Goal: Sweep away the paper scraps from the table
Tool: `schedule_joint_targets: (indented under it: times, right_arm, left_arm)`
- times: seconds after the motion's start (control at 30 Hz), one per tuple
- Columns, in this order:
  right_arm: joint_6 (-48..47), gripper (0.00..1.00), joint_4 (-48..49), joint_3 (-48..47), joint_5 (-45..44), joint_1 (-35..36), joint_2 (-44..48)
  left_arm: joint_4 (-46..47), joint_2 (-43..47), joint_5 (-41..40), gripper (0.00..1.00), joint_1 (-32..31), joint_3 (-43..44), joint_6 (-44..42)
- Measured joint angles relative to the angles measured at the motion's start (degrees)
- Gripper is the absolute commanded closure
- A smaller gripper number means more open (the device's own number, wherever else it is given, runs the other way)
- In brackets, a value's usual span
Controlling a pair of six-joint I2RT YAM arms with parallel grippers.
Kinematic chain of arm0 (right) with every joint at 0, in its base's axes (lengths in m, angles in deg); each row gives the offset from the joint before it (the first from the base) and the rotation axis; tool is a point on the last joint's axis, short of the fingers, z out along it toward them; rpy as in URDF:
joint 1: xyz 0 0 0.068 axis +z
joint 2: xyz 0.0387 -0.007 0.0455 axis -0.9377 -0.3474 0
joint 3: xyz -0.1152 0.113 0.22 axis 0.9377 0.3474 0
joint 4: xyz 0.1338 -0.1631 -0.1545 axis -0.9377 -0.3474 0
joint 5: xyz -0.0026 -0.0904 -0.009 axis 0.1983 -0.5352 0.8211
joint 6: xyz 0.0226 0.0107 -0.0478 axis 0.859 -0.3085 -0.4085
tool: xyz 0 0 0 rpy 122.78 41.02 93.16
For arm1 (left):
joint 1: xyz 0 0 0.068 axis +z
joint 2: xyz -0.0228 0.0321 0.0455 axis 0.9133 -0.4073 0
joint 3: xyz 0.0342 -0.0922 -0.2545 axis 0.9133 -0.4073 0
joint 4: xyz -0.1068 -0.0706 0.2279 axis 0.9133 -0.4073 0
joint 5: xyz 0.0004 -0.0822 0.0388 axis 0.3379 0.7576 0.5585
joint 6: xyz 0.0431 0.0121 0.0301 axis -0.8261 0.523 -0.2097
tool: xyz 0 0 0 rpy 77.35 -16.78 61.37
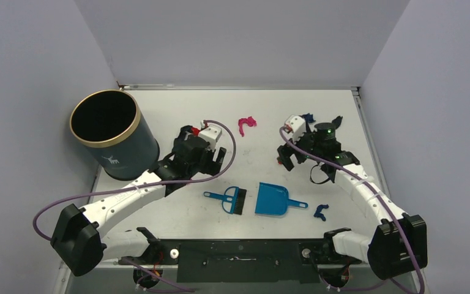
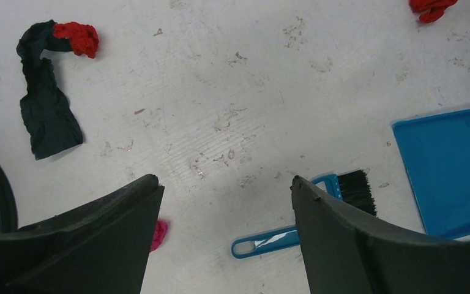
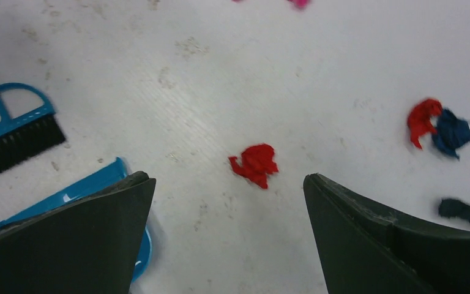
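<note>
Two pincers, both with jaws wide apart and nothing held. The left pincer hangs above the table. Ahead of it on the left lies a black scrap, with a red scrap touching its far end. In its wrist view, a pink scrap shows just beside the left-hand finger. The brush lies partly under the right-hand finger, the dustpan just beyond it. The right pincer hangs above the table too. A second red scrap lies just ahead, between the fingers, touching neither. A blue scrap lies farther ahead on the right.
</note>
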Motion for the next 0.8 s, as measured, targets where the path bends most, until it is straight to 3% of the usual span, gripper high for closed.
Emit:
schedule_joint_targets:
  times: [0.2, 0.4, 0.5, 0.8]
  right_arm:
    - [-7.26, 0.16, -4.50, -3.89, -1.29, 10.84, -3.98]
    - [-12.04, 0.34, -10.05, -8.81, -3.82, 19.78, -14.51]
    - [-11.93, 0.43, -10.29, -12.46, -3.91, 23.67, -20.57]
    - [-5.62, 0.55, -10.29, -22.05, -3.04, 29.90, -34.99]
  left_arm:
    - [-2.05, 4.22, -5.18, 0.09, -0.59, 0.31, 0.04]
    - [1.36, 14.05, -13.09, 0.05, -0.57, -3.56, 0.42]
    - [2.32, 15.06, -16.02, 0.05, -0.50, -4.35, 0.92]
    - [2.34, 14.47, -21.75, 0.03, -0.13, -4.59, 4.02]
